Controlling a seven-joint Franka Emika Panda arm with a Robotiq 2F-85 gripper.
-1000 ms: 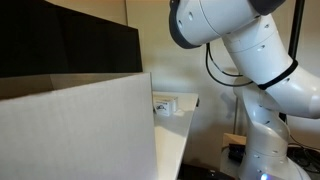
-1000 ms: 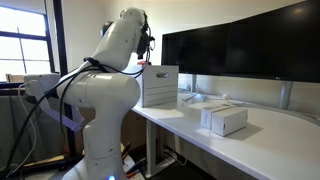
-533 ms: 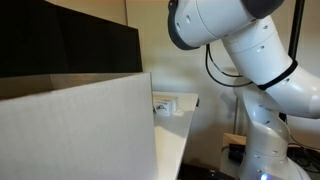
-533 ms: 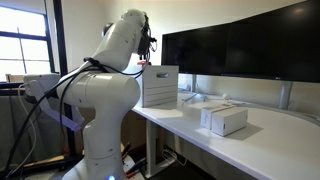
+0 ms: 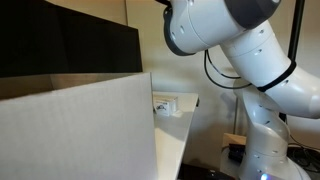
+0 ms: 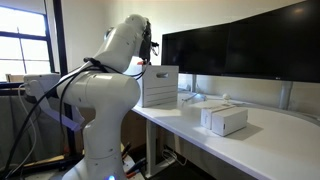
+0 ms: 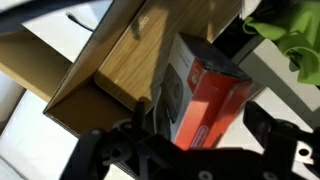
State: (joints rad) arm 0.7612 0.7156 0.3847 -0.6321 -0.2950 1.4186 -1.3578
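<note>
Shifted slightly sideways since the earlier frame, the arm point(image 5: 235, 40) carries its gripper point(image 7: 200, 138) open towards a red box point(image 7: 215, 100), pointing down above an open cardboard box and high off the tabletop point(image 6: 270, 150), presumably for clearance.

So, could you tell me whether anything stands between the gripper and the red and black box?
Nothing visible does. In the wrist view the red and black rectangular box sits right ahead of the gripper, between its jaws, with no other object in the gap. The brown cardboard panel lies beside the box, not in front.
</note>
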